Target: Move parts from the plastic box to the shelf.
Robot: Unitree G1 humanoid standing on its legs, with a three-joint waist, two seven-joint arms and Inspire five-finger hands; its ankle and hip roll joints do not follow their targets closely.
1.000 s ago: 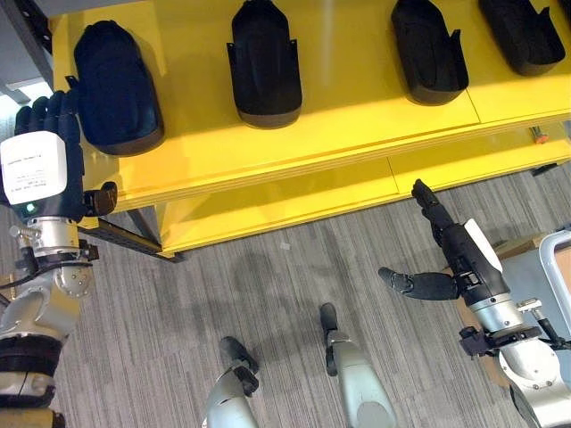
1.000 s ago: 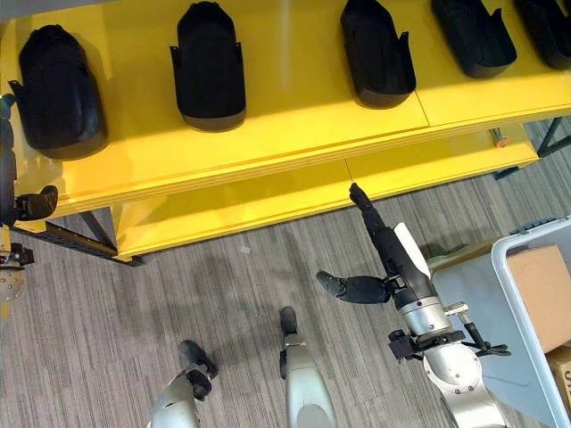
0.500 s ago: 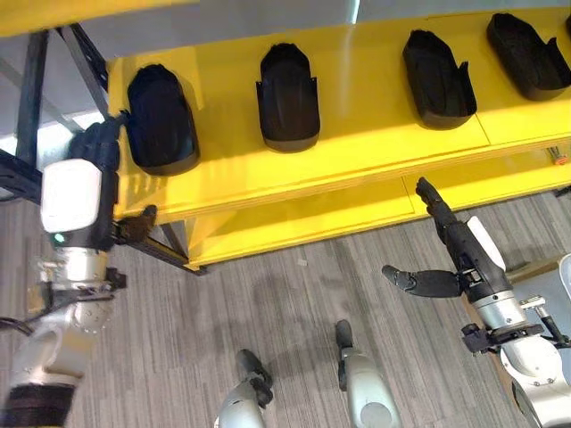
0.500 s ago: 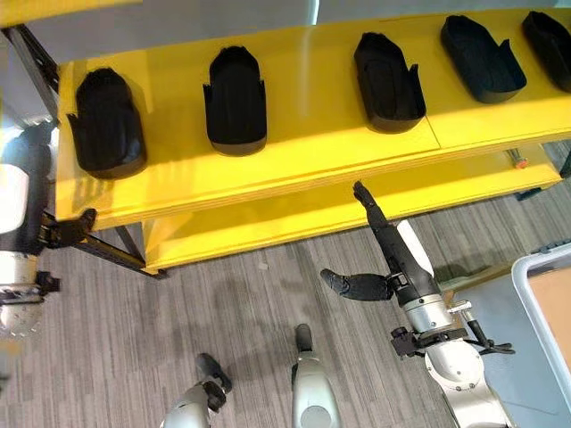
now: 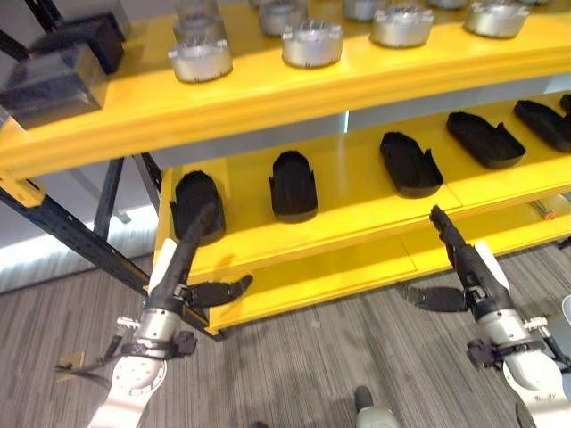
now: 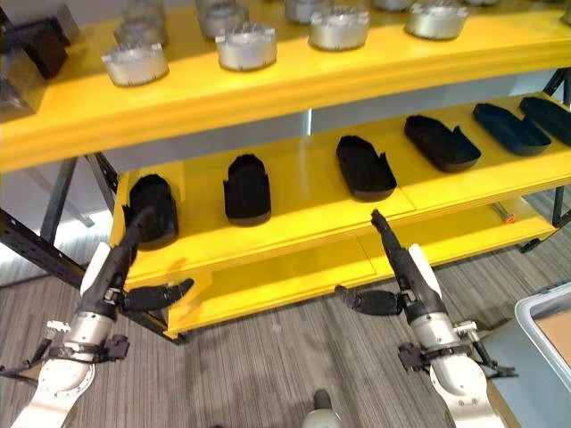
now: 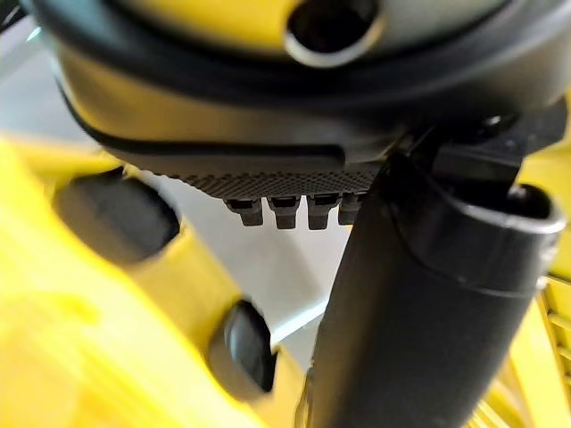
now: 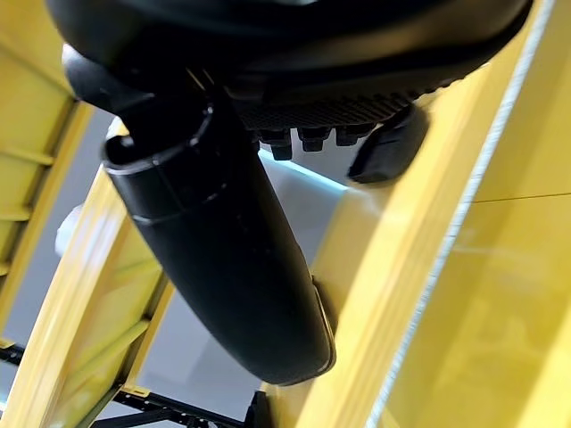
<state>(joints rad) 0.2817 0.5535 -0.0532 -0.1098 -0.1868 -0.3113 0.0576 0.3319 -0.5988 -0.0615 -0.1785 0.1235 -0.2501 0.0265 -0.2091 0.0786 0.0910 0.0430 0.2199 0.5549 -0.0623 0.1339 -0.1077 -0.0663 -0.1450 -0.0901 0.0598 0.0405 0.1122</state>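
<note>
Now, at the far left, the left robot hand point(image 5: 183, 267) is raised before the yellow shelf point(image 5: 357, 209), its fingers straight and pointing up at the leftmost black part point(image 5: 198, 206), its thumb spread out sideways; it holds nothing. That black part lies at the left end of the shelf's middle level. To its right, five more black parts point(image 5: 293, 185) lie in a row along the same level, each apart from the next. On the top level above stand round silver parts point(image 5: 312, 43), with dark blocks point(image 5: 53, 76) at its left end. Further right, the right robot hand point(image 5: 464, 263) is held up below the middle level's front edge, fingers straight, thumb out sideways, empty. At the lower right corner shows a plastic box point(image 6: 544, 325).
</note>
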